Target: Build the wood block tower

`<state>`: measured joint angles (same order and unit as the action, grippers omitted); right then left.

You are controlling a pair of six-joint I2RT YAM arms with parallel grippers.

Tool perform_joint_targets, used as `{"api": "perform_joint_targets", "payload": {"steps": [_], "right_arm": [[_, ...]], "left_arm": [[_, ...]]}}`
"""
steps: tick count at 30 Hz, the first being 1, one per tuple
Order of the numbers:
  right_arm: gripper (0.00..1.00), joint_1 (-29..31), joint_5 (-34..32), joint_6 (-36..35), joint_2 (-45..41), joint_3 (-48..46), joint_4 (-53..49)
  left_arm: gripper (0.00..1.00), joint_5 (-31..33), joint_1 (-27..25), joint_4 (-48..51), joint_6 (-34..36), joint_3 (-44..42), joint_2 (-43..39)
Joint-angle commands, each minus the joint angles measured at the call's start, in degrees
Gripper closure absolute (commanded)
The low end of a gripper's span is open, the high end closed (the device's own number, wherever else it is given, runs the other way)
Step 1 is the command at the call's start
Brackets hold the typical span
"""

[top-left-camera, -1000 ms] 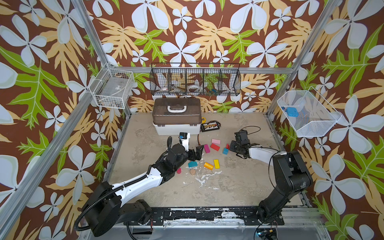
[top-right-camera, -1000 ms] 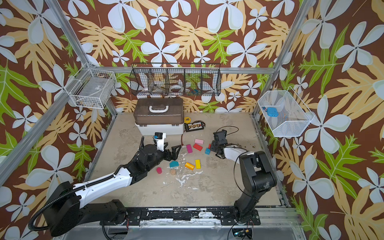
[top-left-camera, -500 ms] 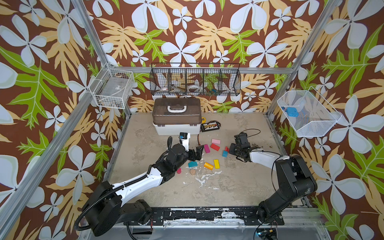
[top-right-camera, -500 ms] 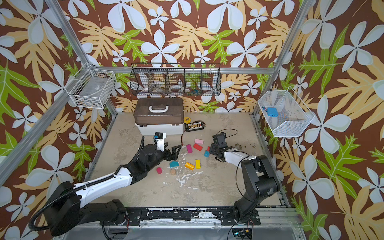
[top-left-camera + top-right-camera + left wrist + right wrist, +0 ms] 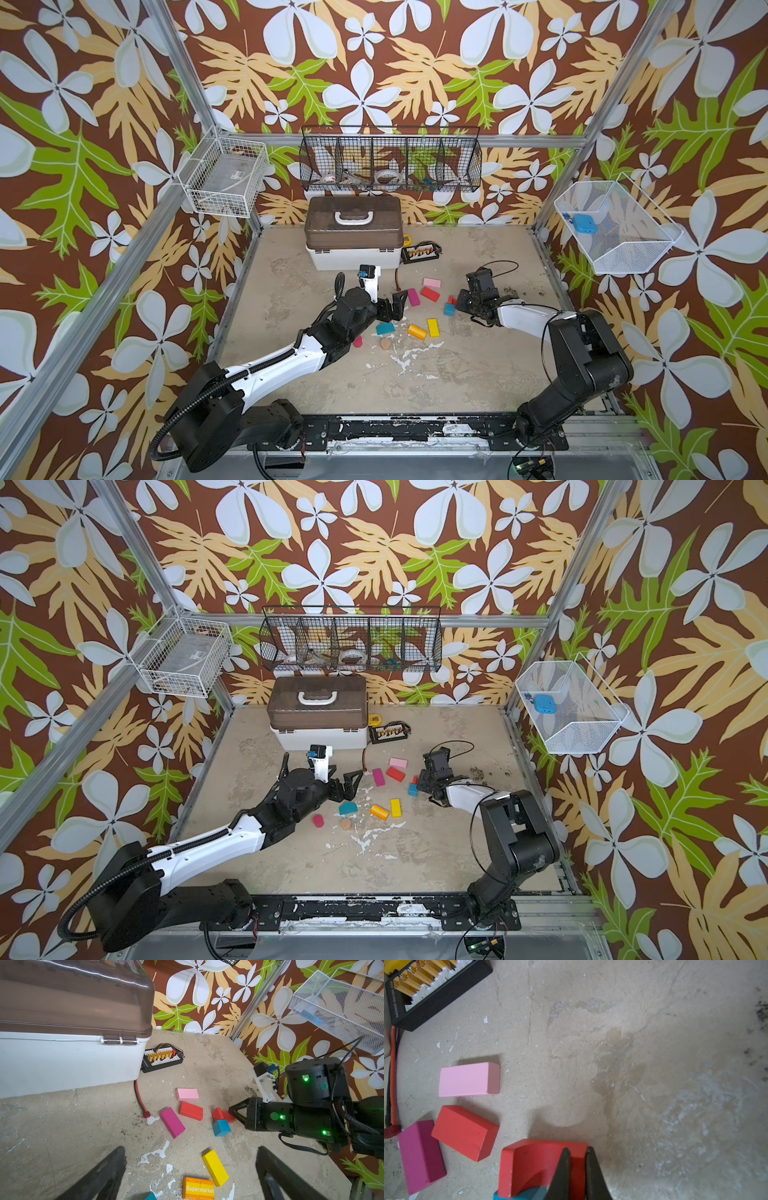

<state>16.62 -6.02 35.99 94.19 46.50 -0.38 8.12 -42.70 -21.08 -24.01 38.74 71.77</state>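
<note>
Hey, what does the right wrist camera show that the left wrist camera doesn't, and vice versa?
Only right wrist: the right gripper seen close, shut on one leg of the red arch. Only left wrist: the toolbox, yellow block, orange Supermarket block, mesh basket and the open left gripper. Both: the pink block, red block, magenta block, blue cube, red arch and connector board.

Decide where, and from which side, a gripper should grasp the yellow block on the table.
Pinch the yellow block across its two long sides at mid-length, coming straight down from above: it lies flat but the orange Supermarket block sits close to its left long side.
</note>
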Motion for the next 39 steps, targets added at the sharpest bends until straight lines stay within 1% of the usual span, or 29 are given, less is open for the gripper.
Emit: {"api": "perform_joint_targets", "payload": {"steps": [1, 27, 33, 36, 39], "right_arm": [[0.89, 0.23, -0.39, 0.66, 0.27, 0.08, 1.04], [0.83, 0.44, 0.16, 1.01, 1.08, -0.09, 1.71], [0.80, 0.60, 0.00, 1.27, 0.95, -0.27, 1.85], [0.76, 0.60, -0.28, 1.12, 0.91, -0.18, 1.65], [0.67, 0.60, -0.35, 1.18, 0.66, -0.27, 1.61]], "left_arm": [[0.02, 0.05, -0.02, 0.34, -0.01, 0.46, 0.13], [0.02, -0.21, -0.01, 0.34, -0.07, 0.54, 0.30], [0.02, -0.25, -0.02, 0.29, -0.07, 0.59, 0.34], [0.02, -0.27, -0.01, 0.34, -0.07, 0.55, 0.34], [0.02, -0.28, 0.00, 0.33, -0.07, 0.55, 0.39]]}}
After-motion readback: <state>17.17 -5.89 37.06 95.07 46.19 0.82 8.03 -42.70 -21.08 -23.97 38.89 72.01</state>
